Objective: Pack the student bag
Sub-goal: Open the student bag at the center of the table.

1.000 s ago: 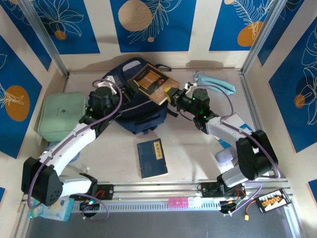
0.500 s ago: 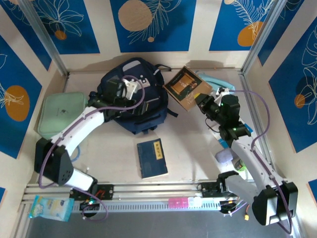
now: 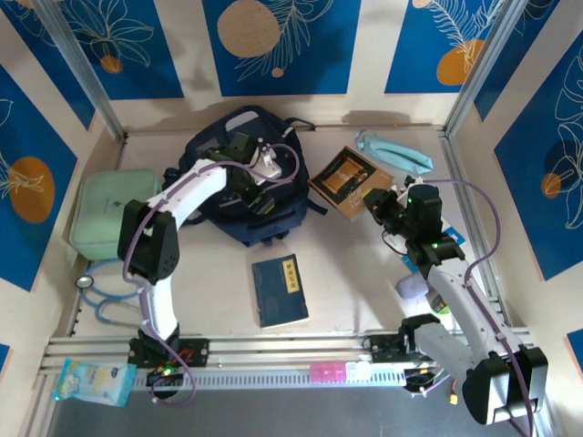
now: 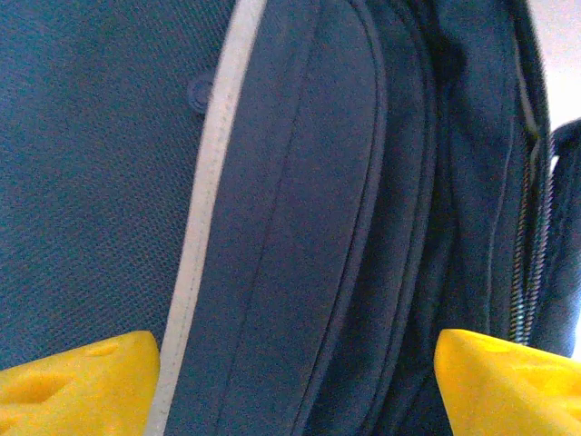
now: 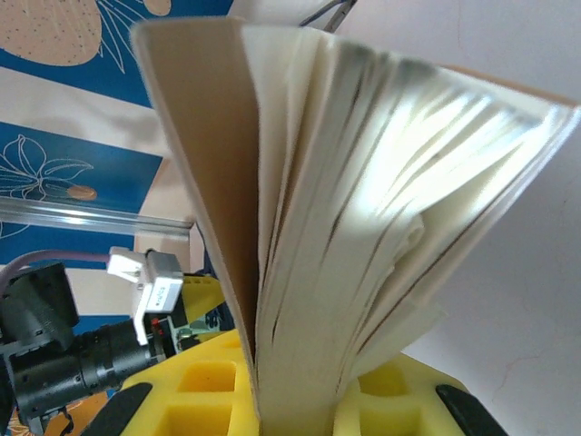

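Top external view: the navy bag (image 3: 269, 223) is seen lying flat at the back of the table (image 3: 355, 264), left of centre, with the left arm (image 3: 187, 193) bent over it and the left jaws set above its upper front. A brown book (image 3: 349, 179) is held by the middle of its right-hand edge in the right jaws, just right of the bag; whether it touches the table cannot be told. A blue book (image 3: 281, 289) is laid flat in front of the bag, and a mint-green case (image 3: 105, 214) is set by the left wall. From the left wrist, what cannot be made out from above is plain: the left jaws are spread wide, their yellow fingertips (image 4: 77, 377) at the two lower corners, nothing is clamped between them, and the bag's fabric, its light stripe (image 4: 213, 182) and a zip (image 4: 522, 263) are close beneath. From the right wrist, the brown book's fanned pages (image 5: 363, 209) are shown pinched upright between the closed right jaws.
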You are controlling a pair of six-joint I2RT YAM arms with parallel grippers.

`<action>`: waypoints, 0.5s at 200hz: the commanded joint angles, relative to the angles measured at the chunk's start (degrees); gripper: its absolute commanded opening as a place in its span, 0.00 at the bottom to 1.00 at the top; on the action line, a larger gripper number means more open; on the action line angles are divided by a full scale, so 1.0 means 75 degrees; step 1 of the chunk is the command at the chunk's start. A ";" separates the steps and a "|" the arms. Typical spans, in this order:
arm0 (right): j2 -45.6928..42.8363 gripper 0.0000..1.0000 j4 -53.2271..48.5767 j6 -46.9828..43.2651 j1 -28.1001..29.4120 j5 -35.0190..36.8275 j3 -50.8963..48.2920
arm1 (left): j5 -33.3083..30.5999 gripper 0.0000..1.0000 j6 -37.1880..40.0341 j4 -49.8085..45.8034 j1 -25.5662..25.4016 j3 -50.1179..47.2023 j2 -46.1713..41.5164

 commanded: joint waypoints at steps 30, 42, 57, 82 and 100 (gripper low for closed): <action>-0.0302 0.00 0.0372 0.0025 -0.0108 -0.0084 0.0003 | -0.0463 0.71 0.0866 -0.1436 -0.0070 0.1057 0.0964; -0.0293 0.00 0.0387 0.0059 -0.0109 -0.0083 0.0001 | -0.0698 0.71 0.0866 -0.1345 -0.0086 0.1079 0.1076; -0.0295 0.00 0.0398 0.0094 -0.0125 -0.0085 -0.0008 | -0.0971 0.71 0.0883 -0.1224 -0.0117 0.1094 0.1194; -0.0283 0.00 0.0398 0.0126 -0.0136 -0.0090 0.0000 | -0.1541 0.71 0.0924 -0.1092 -0.0152 0.1175 0.1432; -0.0285 0.00 0.0387 0.0135 -0.0137 -0.0102 0.0013 | -0.1820 0.61 0.0941 -0.1012 -0.0173 0.1282 0.1581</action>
